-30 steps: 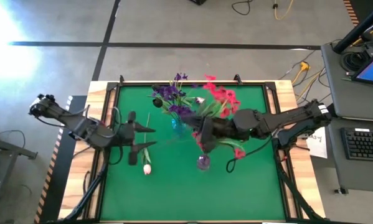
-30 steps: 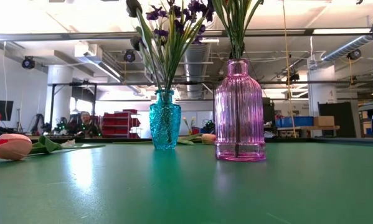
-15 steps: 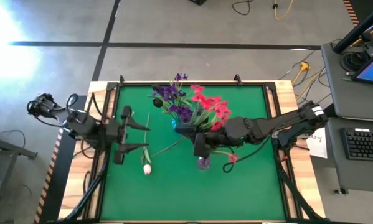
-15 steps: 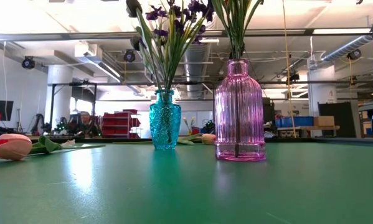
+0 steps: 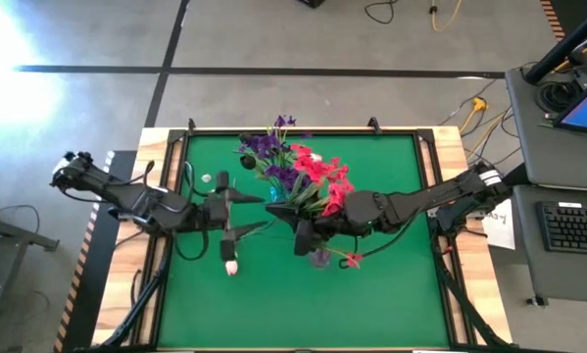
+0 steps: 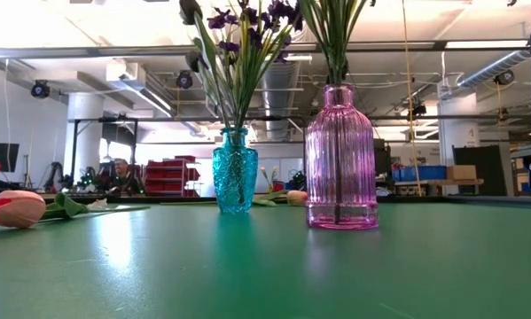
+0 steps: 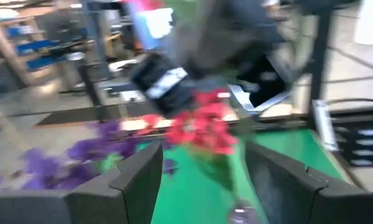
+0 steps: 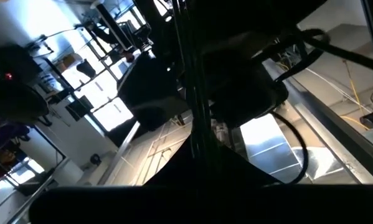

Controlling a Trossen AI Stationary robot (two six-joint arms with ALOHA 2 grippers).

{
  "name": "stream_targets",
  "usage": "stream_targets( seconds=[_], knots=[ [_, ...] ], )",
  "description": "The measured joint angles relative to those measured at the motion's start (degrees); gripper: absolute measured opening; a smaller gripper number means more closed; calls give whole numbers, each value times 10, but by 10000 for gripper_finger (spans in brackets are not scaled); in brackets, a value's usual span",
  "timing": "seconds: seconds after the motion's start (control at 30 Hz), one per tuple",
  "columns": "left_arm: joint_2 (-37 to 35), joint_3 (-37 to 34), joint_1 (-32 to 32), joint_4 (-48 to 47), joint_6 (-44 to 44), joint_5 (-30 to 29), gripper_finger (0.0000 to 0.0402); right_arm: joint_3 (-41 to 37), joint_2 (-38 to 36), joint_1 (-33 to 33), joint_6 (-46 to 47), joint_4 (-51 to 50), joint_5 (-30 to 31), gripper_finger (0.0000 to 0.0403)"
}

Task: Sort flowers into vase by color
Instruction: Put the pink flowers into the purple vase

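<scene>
**Red stems held over the pink vase, one tulip on the mat**

While the right gripper (image 5: 303, 235) hangs over the pink vase (image 6: 340, 159), its fingers are clenched on a bunch of red flowers (image 5: 322, 181), whose blossoms fan out toward the far side of the green table (image 5: 391, 294). In the low view green stems run down into the neck of that vase, though whether they reach the bottom is hard to say through the ribbed glass. Just beside it, on the left arm's side, stands the blue vase (image 6: 235, 170), with the purple flowers (image 5: 269, 149) already upright in it.

The left gripper (image 5: 236, 214) hovers above the mat near the blue vase, its fingers (image 7: 139, 183) spread apart and nothing between them. Its wrist view looks past them at red and purple blossoms ahead.

A white-pink tulip (image 5: 231, 265) lies flat on the mat just nearer the front edge than the left gripper, apart from both vases. In the low view its bud rests at the far left of the tabletop.
</scene>
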Motion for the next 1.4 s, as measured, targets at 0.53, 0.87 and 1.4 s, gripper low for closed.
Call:
stream_targets(
  seconds=[0.53,0.87,1.4],
  knots=[
    [33,1,4,-13,-16,78,218,0,0,0,0,-1,4,11],
    [37,1,4,-14,-10,48,30,0,0,0,11,-1,4,11],
    [30,1,4,12,31,48,1,0,-1,1,96,-6,4,79]
  ],
)
